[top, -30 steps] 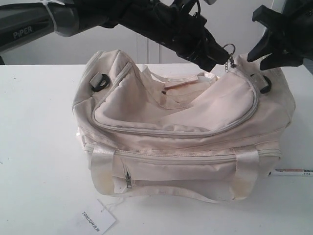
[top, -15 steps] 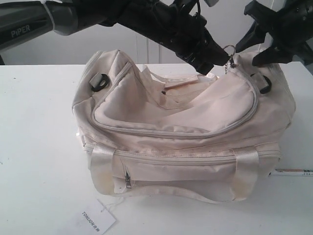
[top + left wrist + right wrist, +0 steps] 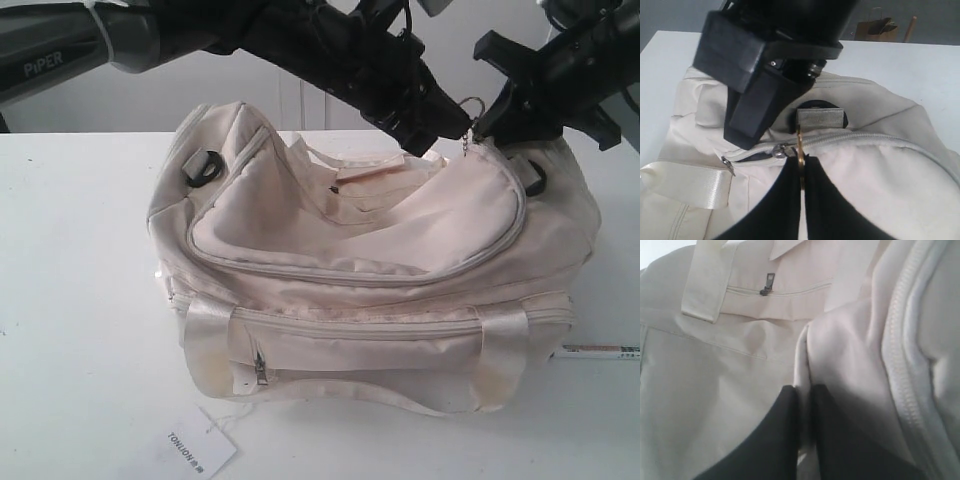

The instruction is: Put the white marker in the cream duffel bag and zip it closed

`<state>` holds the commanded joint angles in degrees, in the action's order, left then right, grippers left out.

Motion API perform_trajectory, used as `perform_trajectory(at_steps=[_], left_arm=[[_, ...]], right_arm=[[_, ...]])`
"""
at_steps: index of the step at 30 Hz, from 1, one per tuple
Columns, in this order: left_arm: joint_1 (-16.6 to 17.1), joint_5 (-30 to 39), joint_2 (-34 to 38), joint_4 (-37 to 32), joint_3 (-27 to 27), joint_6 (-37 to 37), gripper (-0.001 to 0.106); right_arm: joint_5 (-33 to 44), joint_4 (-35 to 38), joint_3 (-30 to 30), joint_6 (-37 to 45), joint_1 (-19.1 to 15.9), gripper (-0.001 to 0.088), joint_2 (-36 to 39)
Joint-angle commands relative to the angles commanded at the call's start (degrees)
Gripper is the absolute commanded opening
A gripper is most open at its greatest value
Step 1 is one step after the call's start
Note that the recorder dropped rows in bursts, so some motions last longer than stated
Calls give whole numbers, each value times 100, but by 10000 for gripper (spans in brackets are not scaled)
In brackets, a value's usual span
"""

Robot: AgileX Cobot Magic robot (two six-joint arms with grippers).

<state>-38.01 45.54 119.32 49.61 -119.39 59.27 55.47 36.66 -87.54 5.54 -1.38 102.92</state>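
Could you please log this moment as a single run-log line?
left gripper: shut on ring pull | right gripper: pinching cream duffel bag fabric | white marker: on table beside bag

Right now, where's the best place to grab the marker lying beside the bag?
Grip the marker on its exposed barrel, straight from above, jaws across its width: it lies flat on the table, one end close against the bag.
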Motion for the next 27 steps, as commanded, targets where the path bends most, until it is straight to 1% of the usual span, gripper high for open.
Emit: perform_trajectory(at_steps=[6,8,18,27], left_arm=[[0,170,0,0,0,-53,0],[0,182,0,40,0,-53,0],[0,206,0,286,0,-53,0],[0,653,0,299,0,-53,0]], right_arm=[[-383,565,0,61,0,0,0],[-525,653,0,75,0,0,0],[-977,731,0,194,0,0,21],[-1066,1003,0,194,0,0,215]])
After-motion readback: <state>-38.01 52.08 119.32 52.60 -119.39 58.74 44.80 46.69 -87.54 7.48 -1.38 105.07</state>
